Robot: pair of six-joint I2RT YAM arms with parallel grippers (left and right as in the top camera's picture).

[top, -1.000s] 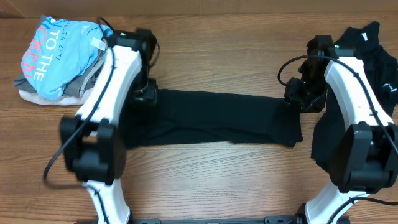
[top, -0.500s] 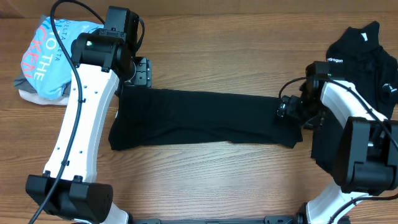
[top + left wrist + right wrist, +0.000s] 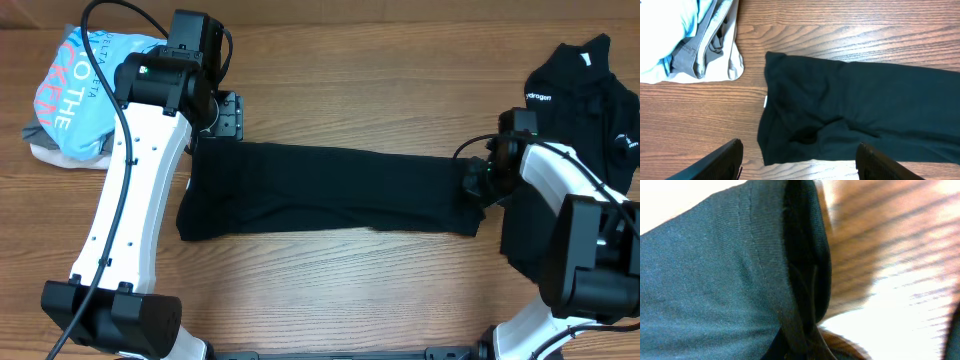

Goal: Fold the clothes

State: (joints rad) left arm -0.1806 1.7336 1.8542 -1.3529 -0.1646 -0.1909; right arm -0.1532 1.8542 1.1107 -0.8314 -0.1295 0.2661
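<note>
A black shirt (image 3: 330,190), folded into a long band, lies flat across the middle of the table. Its left end (image 3: 840,115) fills the left wrist view. My left gripper (image 3: 228,115) hovers open above the band's far left corner, both fingertips (image 3: 722,160) over bare wood and the cloth's near edge, holding nothing. My right gripper (image 3: 476,186) sits at the band's right end, shut on the shirt's hemmed edge (image 3: 800,305), which runs down into the jaws. More black clothes (image 3: 590,90) with small white lettering are heaped at the far right.
A pile with a light blue printed shirt (image 3: 80,90) on grey and white garments (image 3: 705,55) sits at the far left corner. The right arm's forearm reaches over the black heap's near edge. Bare wooden table (image 3: 350,290) lies in front of the band.
My right gripper came down onto the band's right end and closed on the hem. The left arm swung up off the shirt's left end a second ago, then held still.
</note>
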